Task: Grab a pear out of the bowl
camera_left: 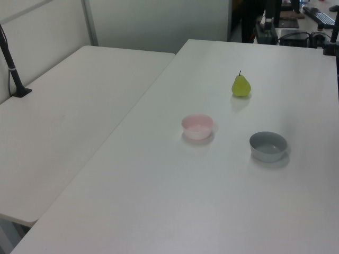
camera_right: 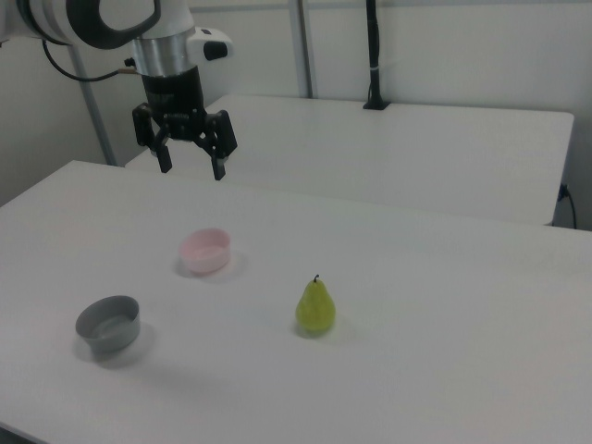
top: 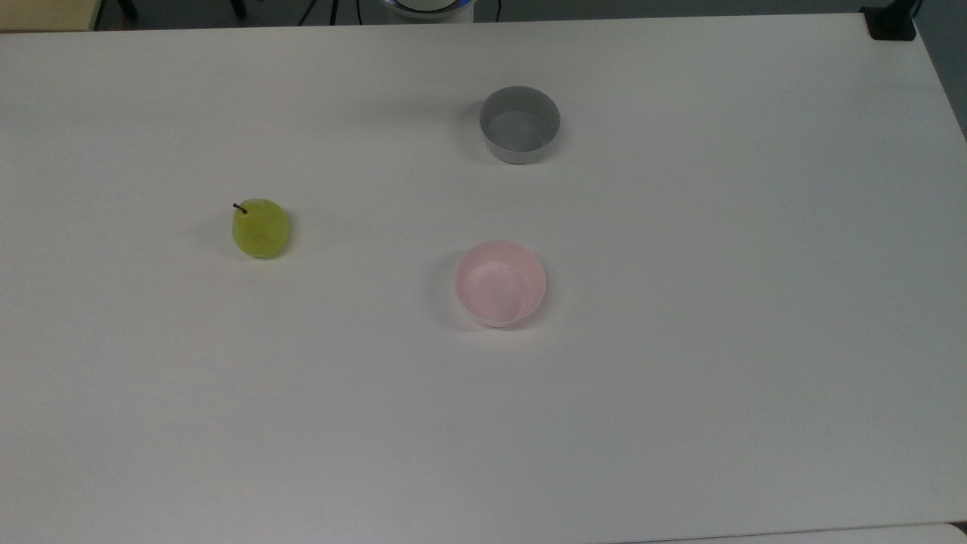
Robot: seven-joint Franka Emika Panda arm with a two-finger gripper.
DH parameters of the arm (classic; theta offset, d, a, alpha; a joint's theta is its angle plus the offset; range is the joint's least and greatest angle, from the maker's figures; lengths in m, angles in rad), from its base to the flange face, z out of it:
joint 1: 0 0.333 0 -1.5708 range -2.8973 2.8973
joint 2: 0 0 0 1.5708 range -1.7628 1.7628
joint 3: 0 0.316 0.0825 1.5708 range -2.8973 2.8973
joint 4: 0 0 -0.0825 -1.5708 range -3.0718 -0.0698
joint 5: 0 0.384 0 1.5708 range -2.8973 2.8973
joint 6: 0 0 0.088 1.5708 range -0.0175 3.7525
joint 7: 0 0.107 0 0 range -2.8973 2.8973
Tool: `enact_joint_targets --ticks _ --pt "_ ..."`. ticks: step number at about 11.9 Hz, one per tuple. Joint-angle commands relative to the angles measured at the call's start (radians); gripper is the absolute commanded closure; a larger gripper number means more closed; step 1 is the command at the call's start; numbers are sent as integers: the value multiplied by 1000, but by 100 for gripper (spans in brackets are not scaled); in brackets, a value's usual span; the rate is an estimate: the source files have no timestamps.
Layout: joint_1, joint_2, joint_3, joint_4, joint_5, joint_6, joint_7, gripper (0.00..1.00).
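Note:
The yellow-green pear (top: 260,228) stands upright on the white table, its dark stem up, also seen as pear (camera_left: 241,86) and pear (camera_right: 315,307). The pale pink bowl (top: 500,283) sits apart from it with nothing inside, shown too as bowl (camera_left: 197,126) and bowl (camera_right: 205,251). My gripper (camera_right: 191,169) hangs high above the table in the right view, open, with nothing between its black fingers, well above and to the right view's left of the pear.
A grey bowl (top: 519,124) with nothing in it stands farther back in the top view, grey bowl (camera_right: 108,323) in the right view. A second white table (camera_left: 63,116) adjoins on the left view's left. A black post (camera_right: 373,55) stands on the far table.

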State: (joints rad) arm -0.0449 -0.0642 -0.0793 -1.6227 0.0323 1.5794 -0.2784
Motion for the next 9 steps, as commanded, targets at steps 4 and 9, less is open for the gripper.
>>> enact_joint_targets --ticks 4,9 --pt "17 33 7 -14 30 123 108 0" --pt "19 35 12 -16 31 140 110 0"
